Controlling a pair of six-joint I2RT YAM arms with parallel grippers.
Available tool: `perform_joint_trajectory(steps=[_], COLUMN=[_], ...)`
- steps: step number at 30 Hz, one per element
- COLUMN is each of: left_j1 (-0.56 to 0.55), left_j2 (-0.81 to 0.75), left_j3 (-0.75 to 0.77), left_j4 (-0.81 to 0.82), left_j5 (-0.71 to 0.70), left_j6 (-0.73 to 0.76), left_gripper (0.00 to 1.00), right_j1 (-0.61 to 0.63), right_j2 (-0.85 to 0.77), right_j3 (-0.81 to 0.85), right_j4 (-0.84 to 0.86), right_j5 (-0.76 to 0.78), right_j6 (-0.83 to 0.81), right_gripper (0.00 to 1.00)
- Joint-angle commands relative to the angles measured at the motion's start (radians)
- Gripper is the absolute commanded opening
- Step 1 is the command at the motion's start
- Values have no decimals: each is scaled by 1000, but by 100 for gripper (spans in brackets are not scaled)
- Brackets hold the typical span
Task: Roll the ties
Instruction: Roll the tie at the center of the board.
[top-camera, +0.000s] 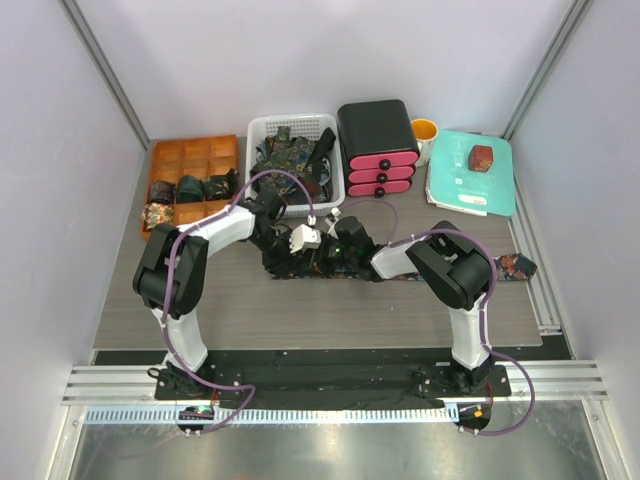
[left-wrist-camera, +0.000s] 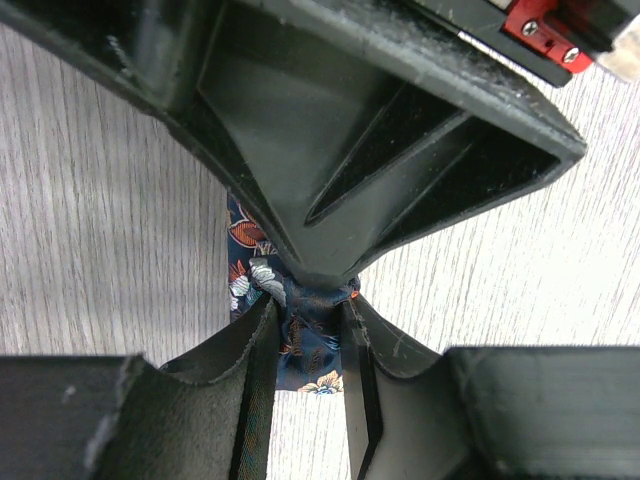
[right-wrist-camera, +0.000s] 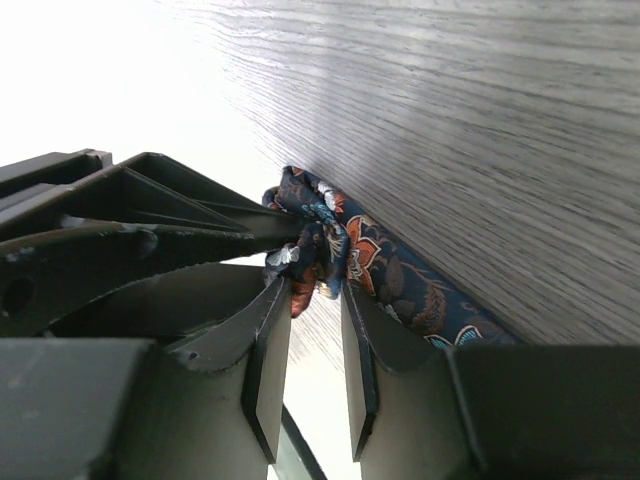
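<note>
The grey wooden tabletop (top-camera: 300, 315) has a white basket (top-camera: 290, 119) at the back. Just left of the basket sits an orange tray (top-camera: 195, 155). Just right of the basket stands a black box (top-camera: 377, 125) with pink drawers, then a yellow cup (top-camera: 425, 130), then a teal mat (top-camera: 495, 185). In front of the basket, a dark flowery tie (top-camera: 292, 268) lies stretched across the tabletop.
</note>
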Motion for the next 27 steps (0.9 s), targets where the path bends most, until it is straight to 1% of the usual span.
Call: perform_joint_trajectory(steps=[1, 7, 10, 11, 13, 14, 17, 19, 21, 22, 25, 27], left_j1=[0, 0, 0, 0, 1, 1, 3, 7, 24, 34, 80, 103], left_j2=[32, 37, 34, 32, 32, 32, 26, 18, -4, -12, -38, -41], left_j3=[0, -2, -6, -8, -8, -8, -7, -8, -10, -13, -13, -8], left_j4=[12, 12, 14, 14, 15, 15, 8, 6, -1, -5, -32, -52], left_j5=[-48, -45, -46, -46, -49, -48, -43, -43, -34, -29, 1, 3], left_j6=[8, 5, 5, 5, 4, 4, 1, 2, 11, 21, 64, 100], left_gripper=[31, 31, 31, 31, 31, 31, 32, 35, 39, 44, 54, 56], right_j1=[9, 14, 15, 17, 15, 15, 9, 6, -3, -6, -15, -18], right_j2=[-23, -32, -9, -6, 3, 5, 11, 13, 16, 19, 30, 37], right_j3=[42, 42, 42, 42, 41, 39, 30, 27, 25, 28, 30, 33], right_j4=[75, 66, 69, 67, 49, 38, 9, -3, -17, -25, -53, -76], right_j5=[-6, -1, 0, 3, 9, 12, 23, 31, 32, 35, 40, 38], right_j6=[50, 61, 61, 61, 50, 46, 23, -13, -28, -51, -85, -96], right_gripper=[33, 33, 30, 26, 20, 14, 6, 2, 1, 1, 1, 1])
